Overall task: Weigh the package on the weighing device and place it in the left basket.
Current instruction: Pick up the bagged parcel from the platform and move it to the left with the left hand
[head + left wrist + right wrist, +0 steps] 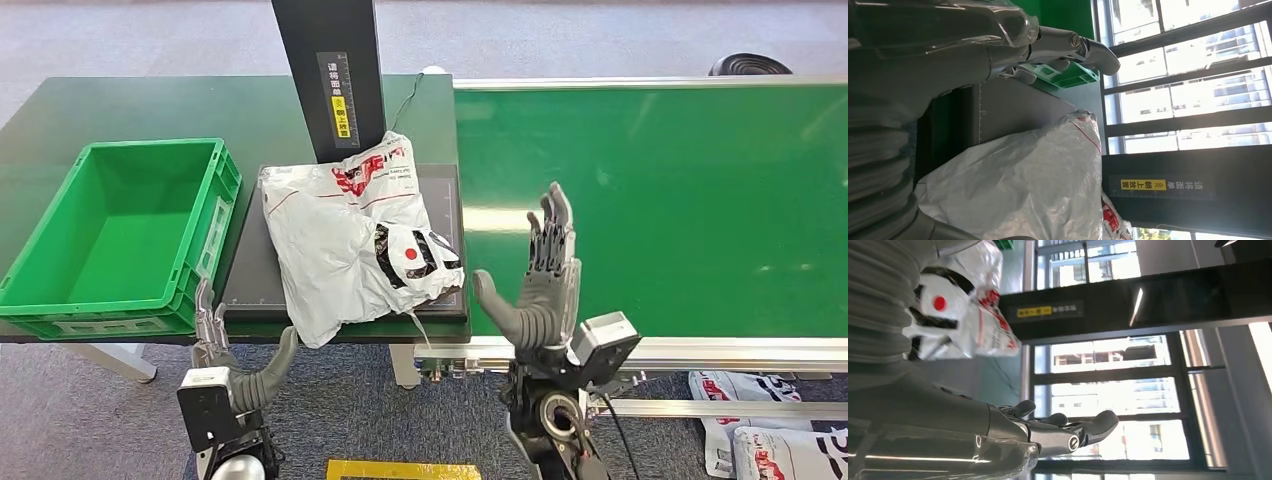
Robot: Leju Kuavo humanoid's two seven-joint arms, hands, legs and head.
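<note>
A parcel-sorting workstation: a wide green conveyor belt point(650, 200) runs beside a flat dark weighing platform point(250, 280) under a black scanner post point(330, 70), with tall windows point(1108, 360) behind.

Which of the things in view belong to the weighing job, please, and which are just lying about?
Job: package; scale under it; green basket; left hand; right hand.
Lying about: conveyor belt; bags on the floor.
</note>
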